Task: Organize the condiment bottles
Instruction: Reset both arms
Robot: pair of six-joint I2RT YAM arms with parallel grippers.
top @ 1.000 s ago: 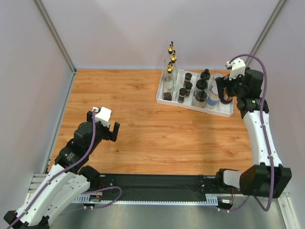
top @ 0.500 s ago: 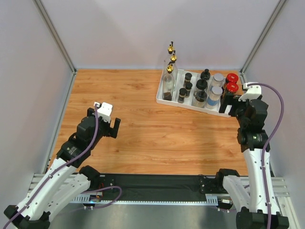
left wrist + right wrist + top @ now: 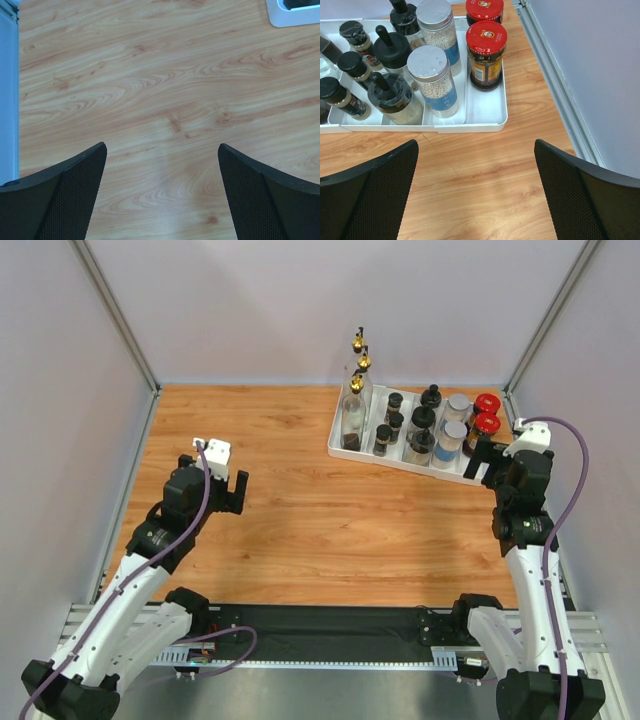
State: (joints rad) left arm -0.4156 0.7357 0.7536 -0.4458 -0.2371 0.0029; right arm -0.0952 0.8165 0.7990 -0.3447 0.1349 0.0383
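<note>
Wood desk (image 3: 300, 520), walled booth. Bottles (image 3: 421, 435) sit in tray (image 3: 470, 126), upper right; right tool (image 3: 475, 145) nearest, just below; left tool (image 3: 162, 147) far. Both spread wide, empty.

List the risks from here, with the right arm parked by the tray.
1. The open right tool sits just short of the tray; a forward drift might shove its corner.
2. Packing is tight, so reaching for the near red-lidded jar may bump the silver-lidded jar beside it.

arms (image 3: 125, 590): white, black joints | cables (image 3: 586, 465): purple | end effector (image 3: 161, 145): black mesh
</note>
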